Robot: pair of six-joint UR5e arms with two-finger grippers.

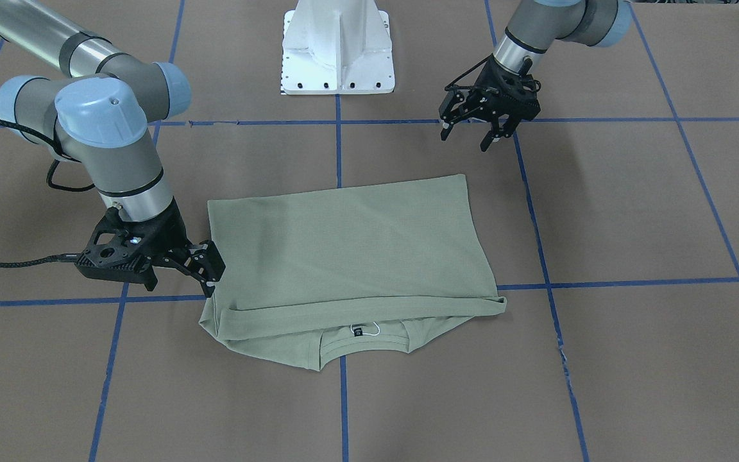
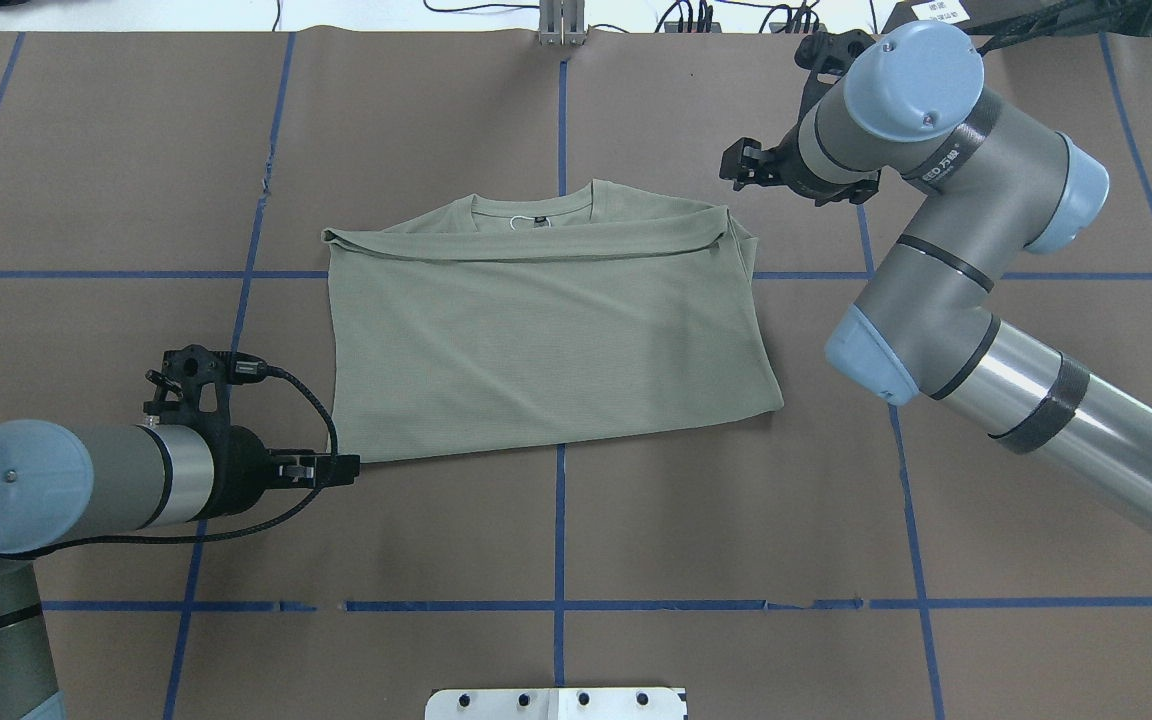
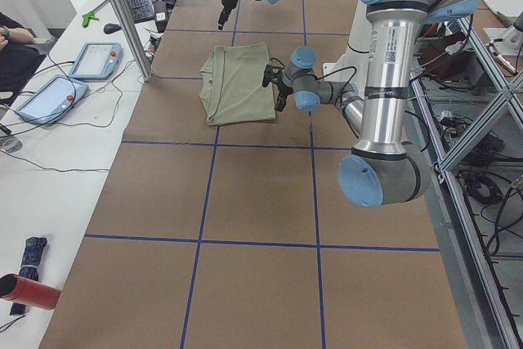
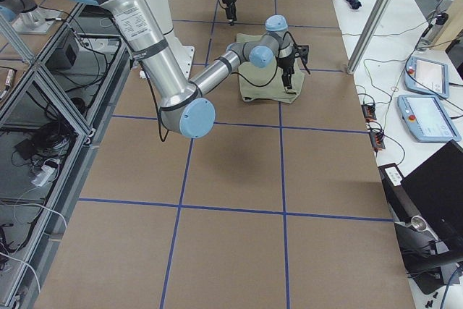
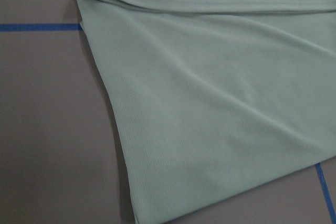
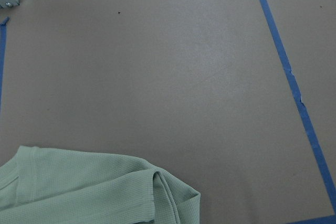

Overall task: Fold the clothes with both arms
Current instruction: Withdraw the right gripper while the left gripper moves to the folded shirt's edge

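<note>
you've got the shirt (image 2: 546, 340) folded flat on the table (image 2: 736, 520). from overhead, your left gripper (image 2: 344, 466) gapes at its 7 o'clock corner. the right gripper (image 2: 736, 167) hangs spread at 2 o'clock.

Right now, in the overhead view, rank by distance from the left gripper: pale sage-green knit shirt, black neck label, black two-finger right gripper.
1. Pale sage-green knit shirt: near-left corner beside the left gripper.
2. Black neck label: far collar, centre.
3. Right gripper: past the shirt's far-right corner.
</note>
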